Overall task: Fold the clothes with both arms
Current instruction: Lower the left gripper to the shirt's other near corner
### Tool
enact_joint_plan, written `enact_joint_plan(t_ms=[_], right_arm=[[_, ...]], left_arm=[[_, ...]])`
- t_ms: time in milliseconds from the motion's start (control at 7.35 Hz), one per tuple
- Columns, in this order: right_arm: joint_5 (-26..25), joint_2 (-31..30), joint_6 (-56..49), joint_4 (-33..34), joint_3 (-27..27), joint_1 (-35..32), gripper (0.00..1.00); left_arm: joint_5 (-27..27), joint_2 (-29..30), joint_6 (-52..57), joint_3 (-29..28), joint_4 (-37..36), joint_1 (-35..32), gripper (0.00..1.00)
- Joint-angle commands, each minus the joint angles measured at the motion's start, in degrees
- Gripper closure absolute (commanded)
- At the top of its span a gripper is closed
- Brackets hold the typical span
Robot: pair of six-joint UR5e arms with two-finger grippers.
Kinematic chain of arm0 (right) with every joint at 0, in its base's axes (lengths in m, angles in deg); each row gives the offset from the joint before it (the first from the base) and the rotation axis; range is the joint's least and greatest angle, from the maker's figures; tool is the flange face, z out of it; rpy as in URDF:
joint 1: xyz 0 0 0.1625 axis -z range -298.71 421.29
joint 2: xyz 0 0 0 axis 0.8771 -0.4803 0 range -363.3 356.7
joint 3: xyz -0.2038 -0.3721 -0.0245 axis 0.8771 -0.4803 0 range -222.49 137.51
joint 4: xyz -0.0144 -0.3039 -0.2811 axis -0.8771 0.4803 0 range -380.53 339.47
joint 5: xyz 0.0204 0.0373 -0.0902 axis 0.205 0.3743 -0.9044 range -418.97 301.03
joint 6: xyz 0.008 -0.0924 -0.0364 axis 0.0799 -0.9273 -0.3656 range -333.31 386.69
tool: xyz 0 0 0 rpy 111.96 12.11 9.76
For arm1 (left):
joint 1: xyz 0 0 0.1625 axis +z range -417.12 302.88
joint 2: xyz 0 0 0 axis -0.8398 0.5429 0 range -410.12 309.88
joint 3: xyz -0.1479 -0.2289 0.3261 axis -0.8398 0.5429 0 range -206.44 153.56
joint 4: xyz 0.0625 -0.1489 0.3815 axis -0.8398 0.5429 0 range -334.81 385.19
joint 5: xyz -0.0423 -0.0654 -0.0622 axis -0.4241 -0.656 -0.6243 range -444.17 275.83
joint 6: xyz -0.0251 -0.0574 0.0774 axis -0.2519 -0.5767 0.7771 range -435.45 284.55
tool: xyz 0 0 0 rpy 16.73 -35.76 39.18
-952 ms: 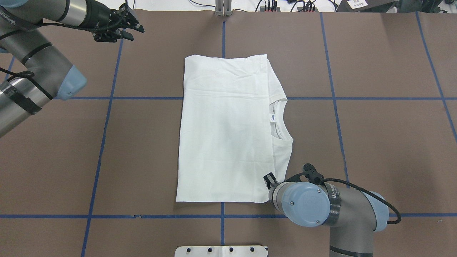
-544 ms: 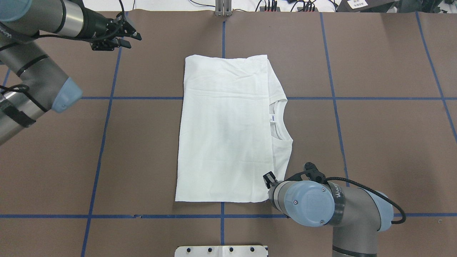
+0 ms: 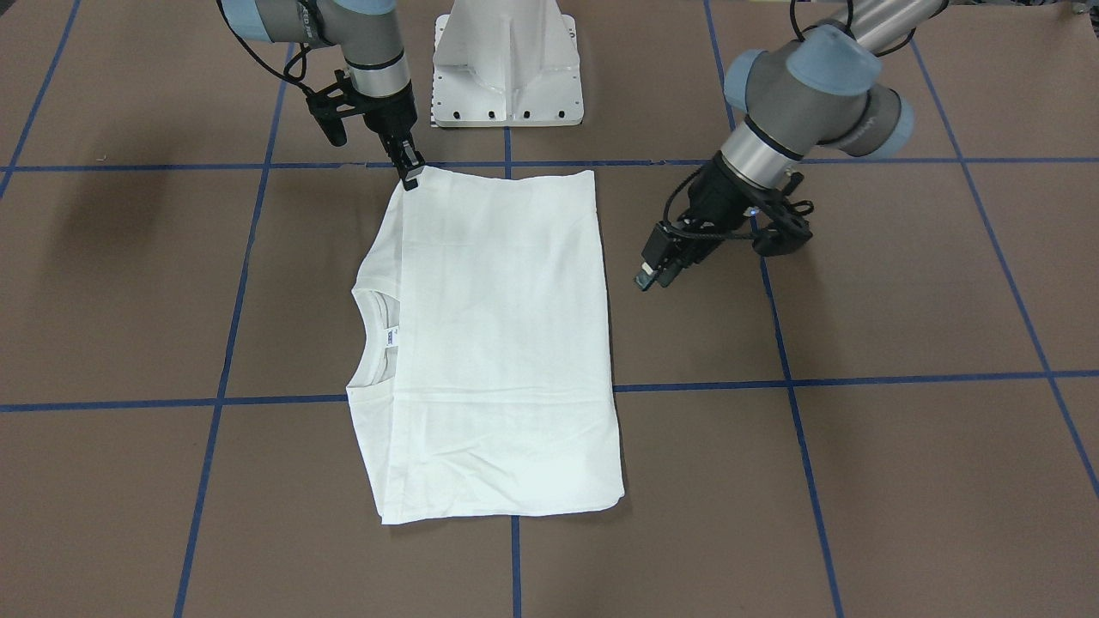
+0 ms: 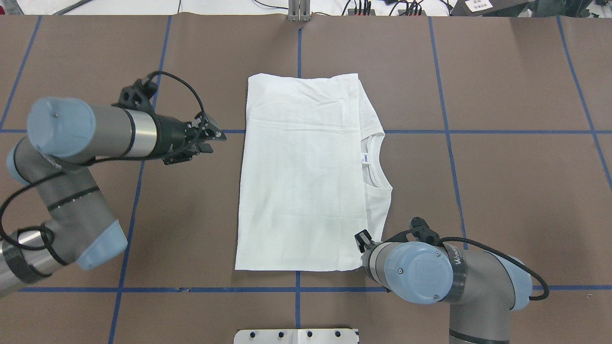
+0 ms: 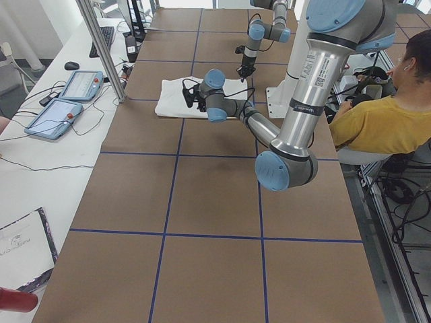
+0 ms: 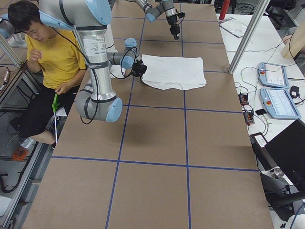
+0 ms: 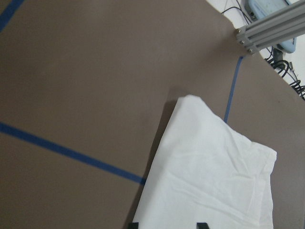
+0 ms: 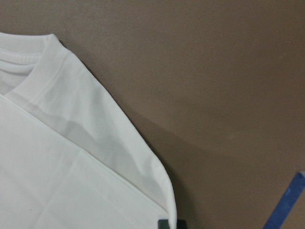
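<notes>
T-shirt (image 4: 301, 177): white, folded to a flat rectangle, centre of the brown table (image 4: 502, 191), long side running toward and away from the robot.
Collar (image 4: 377, 162): ribbed, on the edge toward the robot's right; neck label (image 4: 365, 158) showing just inside it.
Fold: top layer covers most of the shirt, leaving a narrow strip of shoulder and collar exposed on the right side.
Right gripper (image 3: 410, 178): pointing down at the shirt corner nearest the robot on the collar side. Fingertips close together and pinched on that corner; the right wrist view shows the shoulder edge ending right at them.
Left gripper (image 4: 215, 139): off the shirt's left edge, near but not touching, above the table and angled toward the cloth. Jaws apart, nothing between them; the left wrist view shows 2 separate tips.
Tape: blue grid lines (image 4: 447, 143) on the table, 2 passing under the shirt.
Base: white pedestal (image 3: 508, 60) between the 2 arms.
</notes>
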Motion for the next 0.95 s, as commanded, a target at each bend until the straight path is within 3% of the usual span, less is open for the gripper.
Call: enact_joint_plan(t_ms=[0, 408, 816], right_arm=[[0.1, -0.1, 0.0, 0.0, 0.0, 0.0, 1.0], [0.1, 0.2, 0.0, 0.0, 0.1, 0.1, 1.0], [0.1, 0.2, 0.0, 0.0, 0.3, 0.1, 1.0]], left_arm=[[10.3, -1.7, -7.7, 4.2, -7.1, 14.0, 0.46], [12.7, -10.7, -9.1, 10.1, -7.4, 19.0, 0.36], [12.8, -9.0, -11.1, 9.5, -7.4, 21.9, 0.36]])
